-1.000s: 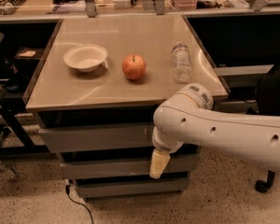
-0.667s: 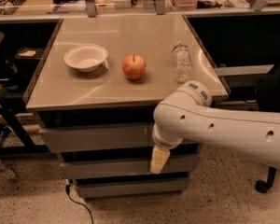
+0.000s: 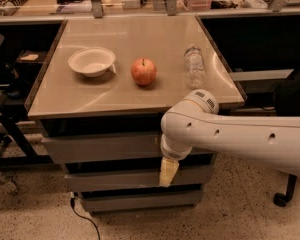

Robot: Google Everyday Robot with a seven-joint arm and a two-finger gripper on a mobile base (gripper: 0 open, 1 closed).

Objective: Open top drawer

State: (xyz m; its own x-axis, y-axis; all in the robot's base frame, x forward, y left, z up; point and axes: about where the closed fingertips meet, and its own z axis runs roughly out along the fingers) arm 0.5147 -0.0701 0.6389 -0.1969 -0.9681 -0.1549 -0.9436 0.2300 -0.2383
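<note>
The top drawer (image 3: pixel 102 148) is the widest grey handleless panel right under the table top, and it looks closed or nearly so. Two narrower grey drawers (image 3: pixel 115 180) sit below it. My white arm reaches in from the right across the drawer fronts. My gripper (image 3: pixel 168 172) hangs below the arm's wrist, its pale yellowish tip pointing down in front of the middle drawer, just below the top drawer's right part. The right end of the top drawer is hidden behind my arm.
On the table top (image 3: pixel 130 99) stand a white bowl (image 3: pixel 91 61), a red apple (image 3: pixel 143 71) and a clear plastic bottle (image 3: pixel 194 66) lying down. A cable (image 3: pixel 82 215) runs on the speckled floor. Dark desks and a chair wheel (image 3: pixel 280 199) flank the cabinet.
My arm and gripper have shifted slightly to the left in front of the drawers. The drawers and table objects have not moved.
</note>
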